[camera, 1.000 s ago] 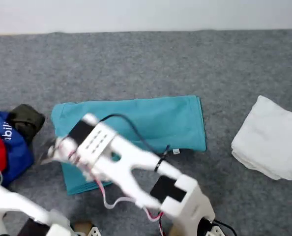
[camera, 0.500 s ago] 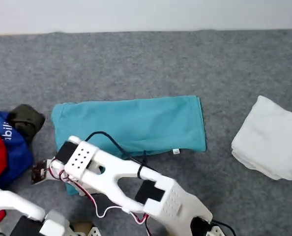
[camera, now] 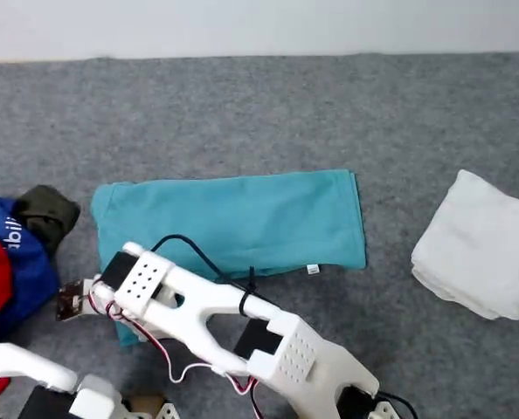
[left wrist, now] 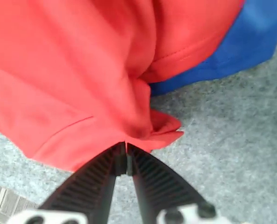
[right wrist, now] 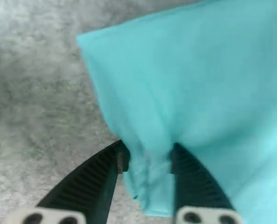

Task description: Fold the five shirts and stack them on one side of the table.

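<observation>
Start at seven o'clock on the near edge. Find the right gripper [right wrist: 147, 158] at the near-left corner of the teal shirt [camera: 242, 218], jaws narrowed onto a bunched fold of cloth. Judge the pinch shallow, so take the grip firm before lifting.

Lift only enough to free the corner from the grey table [camera: 242, 96], then carry it away from the near edge and lay it over the shirt's own left part. Move slowly, since thin cloth probably drags and wrinkles on the rough felt. Watch the small tag at the near hem.

Note the left gripper [left wrist: 126, 151] at eight o'clock, jaws shut tip to tip at the hem of the red shirt [left wrist: 68, 70], which lies over the blue shirt [left wrist: 250, 42]. Cannot tell whether any cloth is caught. Leave that pile alone, along with the dark olive shirt [camera: 45, 214] at nine o'clock.

Aim later for the folded white shirt [camera: 478, 244] at three o'clock, the likely base of the stack.
</observation>
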`<state>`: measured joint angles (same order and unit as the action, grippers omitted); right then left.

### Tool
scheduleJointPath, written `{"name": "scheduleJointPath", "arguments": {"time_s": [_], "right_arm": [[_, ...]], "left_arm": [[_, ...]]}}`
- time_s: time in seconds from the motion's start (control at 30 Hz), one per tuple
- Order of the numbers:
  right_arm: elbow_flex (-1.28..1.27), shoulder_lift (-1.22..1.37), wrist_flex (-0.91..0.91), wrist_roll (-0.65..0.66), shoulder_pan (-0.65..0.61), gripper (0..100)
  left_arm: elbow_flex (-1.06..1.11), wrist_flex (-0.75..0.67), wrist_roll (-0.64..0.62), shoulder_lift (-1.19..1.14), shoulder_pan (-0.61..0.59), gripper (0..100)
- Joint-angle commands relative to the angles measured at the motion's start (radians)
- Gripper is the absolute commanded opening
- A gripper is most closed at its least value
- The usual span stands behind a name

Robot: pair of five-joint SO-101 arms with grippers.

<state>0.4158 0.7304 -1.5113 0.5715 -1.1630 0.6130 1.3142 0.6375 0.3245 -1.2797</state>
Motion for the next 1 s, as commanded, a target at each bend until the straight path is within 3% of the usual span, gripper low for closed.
{"name": "scheduleJointPath", "arguments": {"time_s": [0.0, 0.37, 0.63, 0.97], "right_arm": [[0.006, 0.048, 0.001, 0.009, -0.022, 2.6], [0.048, 0.045, -0.008, 0.005, 0.022, 1.1], [0.362, 0.054, -0.114, 0.009, 0.128, 1.1], [0.540, 0.056, -0.077, 0.011, 0.272, 1.1]], "left_arm": [[-0.045, 0.009, 0.025, 0.000, -0.015, 1], [-0.051, 0.012, 0.026, 0.000, -0.015, 1], [-0.050, 0.012, 0.026, 0.000, -0.009, 1], [-0.045, 0.005, 0.028, -0.008, -0.006, 1]]}}
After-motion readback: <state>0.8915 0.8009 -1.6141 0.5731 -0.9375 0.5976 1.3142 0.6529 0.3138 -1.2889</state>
